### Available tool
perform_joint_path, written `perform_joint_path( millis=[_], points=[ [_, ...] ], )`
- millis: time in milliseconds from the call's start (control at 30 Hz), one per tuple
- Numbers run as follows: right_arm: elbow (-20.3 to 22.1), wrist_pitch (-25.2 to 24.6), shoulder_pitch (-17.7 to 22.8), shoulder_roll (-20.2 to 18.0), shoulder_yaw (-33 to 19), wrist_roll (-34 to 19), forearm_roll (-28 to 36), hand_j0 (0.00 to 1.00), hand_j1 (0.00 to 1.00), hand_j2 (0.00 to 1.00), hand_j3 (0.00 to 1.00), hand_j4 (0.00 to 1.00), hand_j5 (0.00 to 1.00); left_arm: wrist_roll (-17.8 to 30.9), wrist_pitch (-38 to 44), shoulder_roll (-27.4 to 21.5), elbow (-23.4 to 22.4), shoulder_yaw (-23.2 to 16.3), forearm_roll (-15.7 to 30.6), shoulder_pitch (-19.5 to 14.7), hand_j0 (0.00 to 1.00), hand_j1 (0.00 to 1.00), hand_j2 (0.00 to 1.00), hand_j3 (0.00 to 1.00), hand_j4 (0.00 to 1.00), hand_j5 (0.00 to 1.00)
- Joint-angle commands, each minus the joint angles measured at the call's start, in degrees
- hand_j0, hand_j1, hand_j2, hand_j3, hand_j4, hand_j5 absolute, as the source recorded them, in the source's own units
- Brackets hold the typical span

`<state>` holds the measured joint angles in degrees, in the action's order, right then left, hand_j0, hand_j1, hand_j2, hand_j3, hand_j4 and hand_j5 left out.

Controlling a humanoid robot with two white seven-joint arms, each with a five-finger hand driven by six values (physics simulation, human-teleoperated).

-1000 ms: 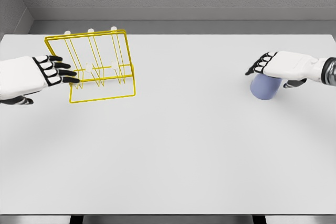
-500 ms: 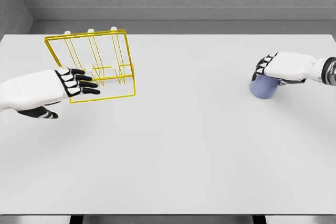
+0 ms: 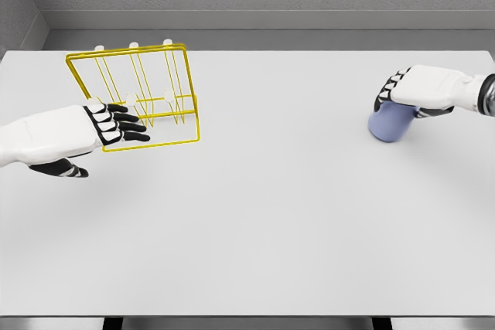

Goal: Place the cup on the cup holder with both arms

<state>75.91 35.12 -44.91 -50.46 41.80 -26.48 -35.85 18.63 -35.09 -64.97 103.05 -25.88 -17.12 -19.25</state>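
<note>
Gripping the cup [image 3: 389,124] from above with my right hand [image 3: 418,90], fingers curled over its upper side; it sits near the bench's [image 3: 271,222] right edge, far side. One cup, blue-lilac, smooth, rounded cylinder, apparently tilted. One rack [image 3: 139,98], thin yellow wire, stands far left on the bench, its frame leaning, with three white-tipped pegs along the top and more lower down. My left hand [image 3: 108,125] is spread flat, holding nothing, fingertips overlapping the rack's near-left base wire; contact cannot be told. Bench surface is plain white, matte. Wide bare stretch lies between rack and cup, and across the whole near half.
</note>
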Motion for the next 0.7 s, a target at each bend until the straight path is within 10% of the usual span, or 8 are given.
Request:
perform_joint_path(
  millis=[0,667],
  points=[
    [1.17,-0.12,-0.09,-0.52,-0.14,0.02,0.34,0.67,0.67,0.67,0.67,0.67,0.67,0.01,0.09,-0.07,-0.05,-0.05,0.33,0.0,1.0,1.0,1.0,1.0,1.0,1.0],
    [11.89,-0.12,-0.62,-3.07,-0.67,0.11,1.4,0.57,0.57,0.57,0.57,0.57,0.57,0.89,0.09,0.29,-0.05,-0.05,-0.02,0.0,1.0,1.0,1.0,1.0,1.0,1.0]
  ],
)
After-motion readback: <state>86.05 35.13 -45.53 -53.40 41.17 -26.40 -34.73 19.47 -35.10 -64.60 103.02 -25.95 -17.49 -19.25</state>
